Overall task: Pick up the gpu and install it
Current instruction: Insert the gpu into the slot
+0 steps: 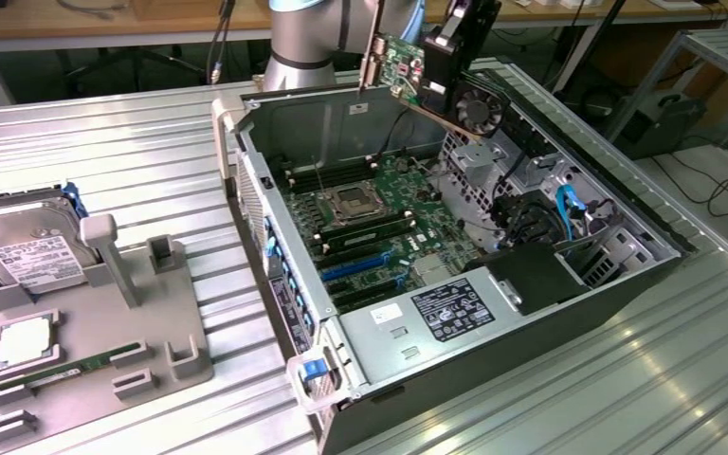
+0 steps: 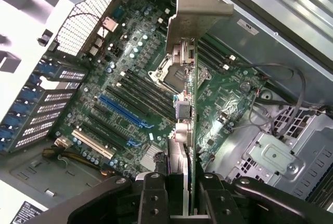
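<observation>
**GPU held high over the open case**

Starting on the exterior view's left: the hard drive (image 1: 29, 254), white label up, sits in the grey holder (image 1: 149, 332). A narrow memory stick (image 1: 67, 373) lies along the holder's near edge.

Moving across, the open computer case (image 1: 326, 123) lies on its side on the ribbed table (image 1: 124, 142). Its motherboard (image 1: 383, 227) is face up, blue slots (image 1: 357, 268) in plain sight.

Up above the case's far wall hangs the gpu (image 1: 402, 62), clear of everything and tilted. Its green board faces the exterior view's left and its black fan (image 1: 478, 106) faces right.

The gripper (image 1: 450, 43) has it from above. In the wrist view the fingers (image 2: 153, 198) are clenched on the card's edge, one on each side. The card runs away edge-on, silver bracket (image 2: 200, 5) at its far end, over the processor socket (image 2: 167, 73) and touching no slot.
</observation>
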{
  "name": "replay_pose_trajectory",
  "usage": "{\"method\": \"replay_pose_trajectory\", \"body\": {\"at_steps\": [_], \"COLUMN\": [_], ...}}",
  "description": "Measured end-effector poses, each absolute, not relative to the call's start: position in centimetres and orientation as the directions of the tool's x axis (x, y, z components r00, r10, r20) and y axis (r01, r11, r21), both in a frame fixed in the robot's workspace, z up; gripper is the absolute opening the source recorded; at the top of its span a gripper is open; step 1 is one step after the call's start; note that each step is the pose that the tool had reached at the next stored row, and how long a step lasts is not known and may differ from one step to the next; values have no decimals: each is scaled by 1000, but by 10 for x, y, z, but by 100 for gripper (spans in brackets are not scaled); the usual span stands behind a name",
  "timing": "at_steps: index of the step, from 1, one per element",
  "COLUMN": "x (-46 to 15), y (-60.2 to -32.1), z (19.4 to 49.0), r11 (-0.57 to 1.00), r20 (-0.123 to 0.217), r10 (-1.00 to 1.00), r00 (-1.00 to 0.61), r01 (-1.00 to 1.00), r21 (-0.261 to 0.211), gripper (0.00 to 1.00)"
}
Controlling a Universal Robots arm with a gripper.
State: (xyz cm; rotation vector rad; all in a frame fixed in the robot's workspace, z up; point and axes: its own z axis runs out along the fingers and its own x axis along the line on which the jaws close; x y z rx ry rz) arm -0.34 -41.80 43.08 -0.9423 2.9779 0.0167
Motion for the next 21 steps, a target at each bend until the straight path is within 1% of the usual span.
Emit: {"method": "replay_pose_trajectory", "body": {"at_steps": [21], "x": [-3], "y": [-418], "z": [431], "r11": [699], "r20": [-20], "r10": [-715], "r00": [-699], "r01": [-715], "r21": [5], "gripper": [28]}}
